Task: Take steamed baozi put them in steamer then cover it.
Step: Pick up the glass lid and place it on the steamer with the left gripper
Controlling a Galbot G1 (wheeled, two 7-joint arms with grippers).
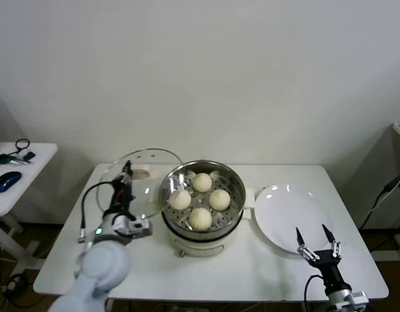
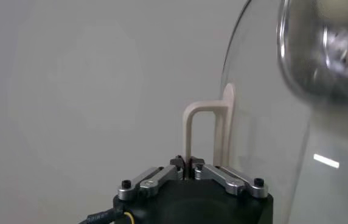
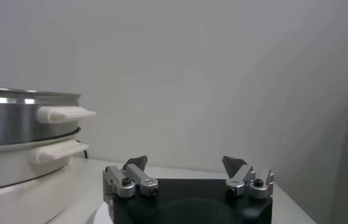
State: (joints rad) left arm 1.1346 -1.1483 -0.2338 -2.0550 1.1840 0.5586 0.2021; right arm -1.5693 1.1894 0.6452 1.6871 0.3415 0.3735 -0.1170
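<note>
- We see a white table (image 1: 252, 273) carrying everything; a smaller side table (image 1: 30, 175) stands off to our left with a blue mouse (image 1: 6, 181) on it.
- The steamer (image 1: 203, 198) sits at the table's middle, uncovered, its steel rim above a cream base. In the right wrist view its side (image 3: 10, 115) shows with two cream handles, one above the other.
- The cover (image 1: 138, 182) is off the pot, held tilted on edge just left of the steamer, its rim near the steamer's left rim. In the left wrist view the glass (image 2: 283, 140) curves up beside its cream handle (image 2: 207, 131).
- A white plate (image 1: 287, 218) lies bare just right of the steamer.
- Our left gripper (image 1: 125, 185) is left of the steamer, fingers pressed together on the cover's handle; the left wrist view shows the handle's foot pinched between the fingertips at the left gripper (image 2: 189, 163).
- Our right gripper (image 1: 315, 242) hangs at the plate's near edge, fingers spread wide, holding nothing; the same spread shows in the right wrist view (image 3: 185, 164).
- Four baozi (image 1: 200, 218) rest on the perforated tray inside the steamer, in a diamond, close together: one far, one near, one to each side.
</note>
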